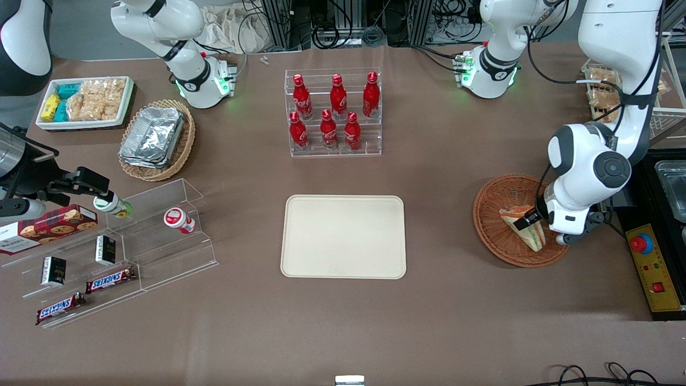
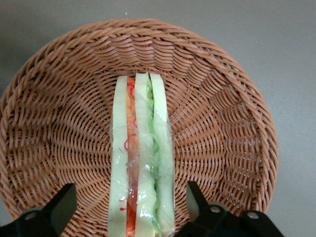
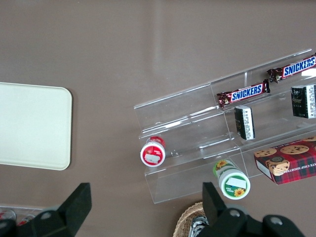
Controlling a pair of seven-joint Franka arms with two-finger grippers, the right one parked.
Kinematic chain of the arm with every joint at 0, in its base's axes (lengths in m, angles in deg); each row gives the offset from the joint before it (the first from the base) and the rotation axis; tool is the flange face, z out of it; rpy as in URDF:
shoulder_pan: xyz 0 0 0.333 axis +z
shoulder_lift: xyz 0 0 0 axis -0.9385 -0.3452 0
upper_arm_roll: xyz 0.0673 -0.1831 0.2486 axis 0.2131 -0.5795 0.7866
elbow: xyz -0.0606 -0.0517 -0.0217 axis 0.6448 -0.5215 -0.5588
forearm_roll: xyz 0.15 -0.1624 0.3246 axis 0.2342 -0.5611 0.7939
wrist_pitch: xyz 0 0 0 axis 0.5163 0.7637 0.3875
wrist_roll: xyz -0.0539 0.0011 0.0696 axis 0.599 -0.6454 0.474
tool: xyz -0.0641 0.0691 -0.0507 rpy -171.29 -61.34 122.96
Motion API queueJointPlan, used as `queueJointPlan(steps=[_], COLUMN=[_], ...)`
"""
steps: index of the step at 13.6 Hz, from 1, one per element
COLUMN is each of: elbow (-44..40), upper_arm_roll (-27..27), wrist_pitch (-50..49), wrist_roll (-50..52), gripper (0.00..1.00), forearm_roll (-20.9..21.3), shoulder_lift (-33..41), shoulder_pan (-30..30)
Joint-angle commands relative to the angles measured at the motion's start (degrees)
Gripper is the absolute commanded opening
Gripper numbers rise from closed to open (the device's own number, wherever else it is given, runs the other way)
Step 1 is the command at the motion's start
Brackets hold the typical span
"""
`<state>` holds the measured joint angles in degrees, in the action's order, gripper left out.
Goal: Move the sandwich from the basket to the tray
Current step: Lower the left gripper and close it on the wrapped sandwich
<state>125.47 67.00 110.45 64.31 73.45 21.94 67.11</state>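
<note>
— So, where is the sandwich (image 2: 142, 158)?

— Inside the basket (image 2: 222, 123), lying on the woven floor with its cut face up, so the stripes show: pale bread, an orange-red layer, more bread, then green. The clear wrap is on it.

— And the pincer (image 1: 530, 221)?

— Right over the basket, low above the sandwich. Its jaws stand spread, one black finger (image 2: 61, 205) on each flank of the sandwich, with wicker showing between each finger and the bread. Neither tip touches the wrap, so it grips nothing.

— Where does the basket sit?

— On the brown desk (image 1: 429, 321), toward the working arm's end. From the front camera the sandwich (image 1: 522, 228) lies near the middle of the basket (image 1: 496, 214).

— The tray (image 1: 343, 236)?

— Flat on the desk, well apart from the basket, toward the middle, bare.

— Anything else near the basket?

— Farther from the front camera than the basket, a clear rack of red bottles (image 1: 335, 113) stands toward the desk's middle. A yellow box with a red button (image 1: 654, 266) lies just beside the basket at the desk's edge.
</note>
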Motion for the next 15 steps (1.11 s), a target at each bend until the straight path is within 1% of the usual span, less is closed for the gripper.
queueJointPlan(steps=[1,2,3,7,8,9,10,12,14,15], elbow=[0.2,0.2,0.2,-0.3,-1.1,-3.1,-6.7,-17.0,-26.7,-31.7], upper_arm_roll=[-0.1,-0.1,-0.3,-0.9,-0.9,-1.2,-1.5,-2.3,-2.3,-2.3], wrist_pitch=[1.8,1.8,1.8,1.1,0.5,-3.0,-9.0,-24.4,-35.9,-40.6], wrist_roll=[4.4,6.2,6.6,6.3,6.1,5.9,5.8,5.5,2.5,0.0], gripper=[0.81,0.74,0.64,0.06,0.06,0.06,0.06,0.07,0.07,0.1], forearm_roll=[-0.8,-0.8,-0.8,-0.7,-0.6,-0.5,-0.4,-0.3,-0.1,-0.1], shoulder_lift=[-1.2,-1.4,-1.6,-1.3,-1.0,-0.5,0.0,0.2,0.3,0.2], shoulder_pan=[-0.2,-0.3,-0.3,-0.3,-0.3,-0.3,-0.3,-0.3,-0.2,-0.2])
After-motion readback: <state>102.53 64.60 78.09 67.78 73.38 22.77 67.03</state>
